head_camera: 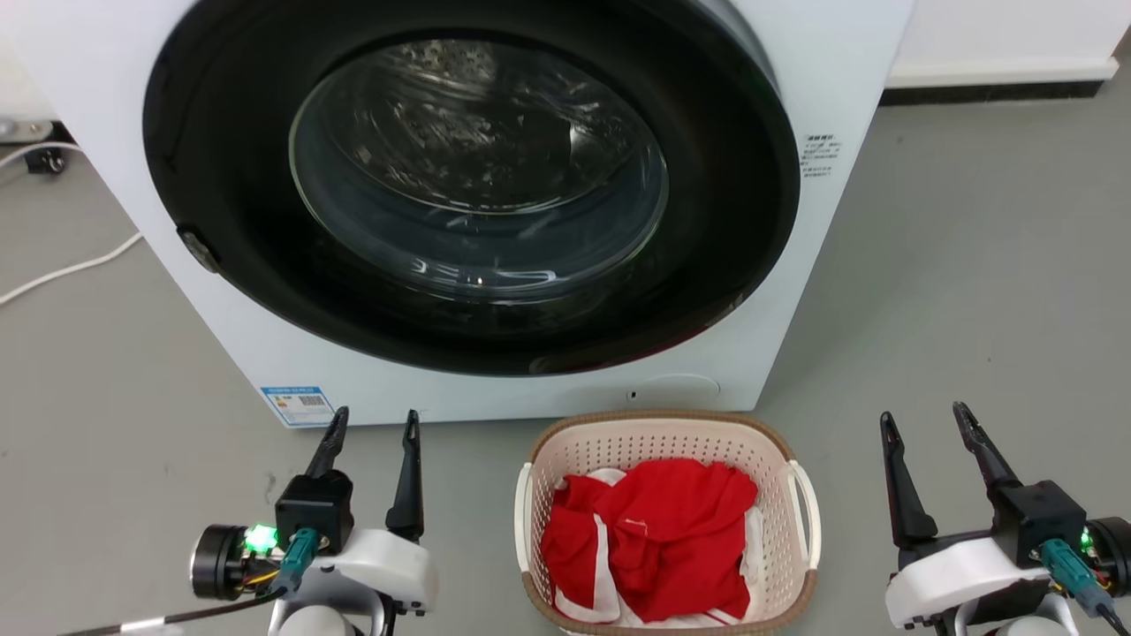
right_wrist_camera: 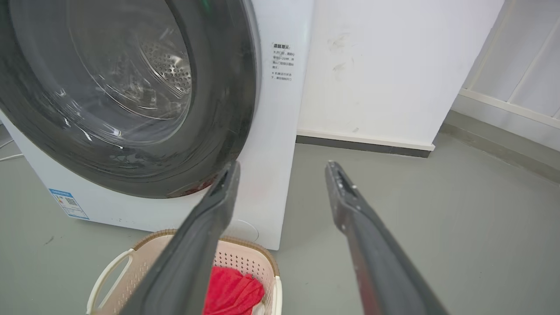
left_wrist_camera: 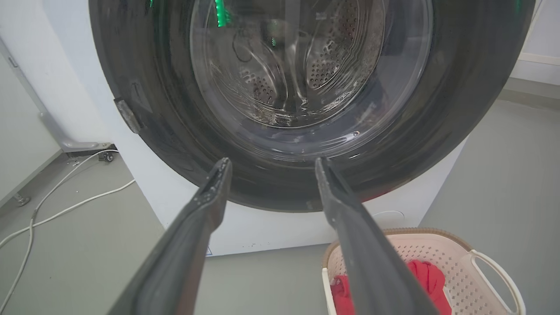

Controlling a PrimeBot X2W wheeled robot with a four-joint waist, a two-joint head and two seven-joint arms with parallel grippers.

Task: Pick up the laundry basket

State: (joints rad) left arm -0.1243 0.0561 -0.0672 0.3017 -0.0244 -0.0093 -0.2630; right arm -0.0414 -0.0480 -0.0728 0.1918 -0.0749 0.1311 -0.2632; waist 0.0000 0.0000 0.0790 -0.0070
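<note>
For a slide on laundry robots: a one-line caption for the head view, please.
Open left hand and right hand flank the laundry basket of red clothes before the washer.

The gray floor (head_camera: 972,309) in front of me holds a big white washer (head_camera: 839,79). The laundry basket (head_camera: 658,439) sits on the floor just in front of the washer, near its right corner. A white cord (head_camera: 71,269) lies left of the washer.

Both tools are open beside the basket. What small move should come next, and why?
Probably lower both tools inward toward the white handles of the basket. The left tool and the right tool stand open on either side of the basket, touching nothing, while it rests on the floor before the washer.
</note>
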